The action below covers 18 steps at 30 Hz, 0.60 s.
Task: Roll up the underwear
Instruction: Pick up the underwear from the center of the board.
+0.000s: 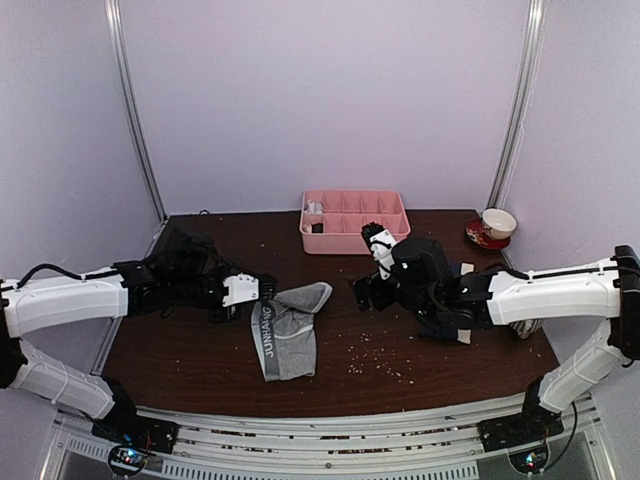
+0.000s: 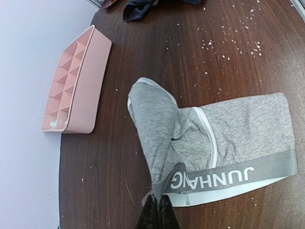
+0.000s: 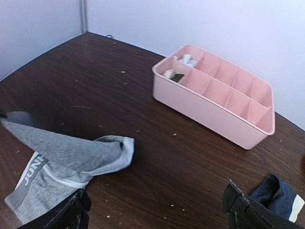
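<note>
Left gripper [image 2: 157, 212]: fingers pressed together on a bunch of grey cloth just beside the end of the waistband, pinching it.
Grey underwear [image 1: 290, 338]: lies at the front middle of the table [image 1: 190, 350], waistband toward the near-left with its lettering facing up. The pinched part is drawn up into a ridge above the rest, which lies flat on the wood.
Right gripper [image 3: 156, 202]: fingers spread wide and gripping nothing, right of the table's centre, facing the pink tray and the grey cloth.
Navy underwear [image 3: 279, 193]: a crumpled heap just beside the right gripper's outer finger, with a strip of pale waistband showing. Whether the cloth touches the finger cannot be told.
Gap between the two: the grey cloth's free end lies near the right gripper's inner finger but apart from it.
Pink tray [image 1: 355, 240]: at the far middle of the table, compartments open upward. Small white and dark items sit in two compartments at its left end.
Cup [image 1: 498, 221]: on a red saucer [image 1: 484, 238] at the far right corner, well apart from both arms.
Crumbs [image 1: 375, 355]: pale specks scattered over the wood, mostly in front of the right gripper.
</note>
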Tool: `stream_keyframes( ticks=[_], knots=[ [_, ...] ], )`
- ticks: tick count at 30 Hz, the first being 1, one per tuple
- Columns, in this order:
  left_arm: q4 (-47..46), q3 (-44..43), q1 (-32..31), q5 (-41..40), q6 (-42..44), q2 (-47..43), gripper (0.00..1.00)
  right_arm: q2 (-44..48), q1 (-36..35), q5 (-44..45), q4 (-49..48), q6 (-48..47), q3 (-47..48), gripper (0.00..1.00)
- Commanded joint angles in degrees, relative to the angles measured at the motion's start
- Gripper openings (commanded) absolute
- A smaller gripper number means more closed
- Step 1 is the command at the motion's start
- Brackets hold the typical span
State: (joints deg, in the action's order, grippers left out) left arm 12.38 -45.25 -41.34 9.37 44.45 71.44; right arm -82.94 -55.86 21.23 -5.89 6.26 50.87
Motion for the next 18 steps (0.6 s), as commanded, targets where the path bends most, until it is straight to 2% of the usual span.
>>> stream_keyframes(
  ticks=[1, 8, 12, 16, 18],
  knots=[
    [-9.17, 4.37, 0.06, 1.60, 3.44, -2.79, 0.00, -0.75, -4.64, -5.69, -3.17, -7.61, -0.54, 1.00],
    [-18.96, 11.51, 0.05, -0.23, 2.05, -7.41, 0.00, -3.77, -9.73, -4.25, -5.32, -12.98, -0.40, 1.00],
    [-23.69, 15.37, 0.11, -1.15, 1.72, -9.18, 0.00, -3.93, -10.37, -0.47, -11.21, -14.28, -2.40, 1.00],
    [-25.37, 17.33, 0.05, 0.03, 2.50, -10.40, 0.00, -3.22, -11.01, -4.97, -17.52, -25.52, -6.25, 1.00],
    [-25.31, 17.82, 0.12, 0.51, 2.79, -10.78, 0.00, -3.53, -11.06, -6.88, -15.37, -28.65, -5.09, 1.00]
  ],
)
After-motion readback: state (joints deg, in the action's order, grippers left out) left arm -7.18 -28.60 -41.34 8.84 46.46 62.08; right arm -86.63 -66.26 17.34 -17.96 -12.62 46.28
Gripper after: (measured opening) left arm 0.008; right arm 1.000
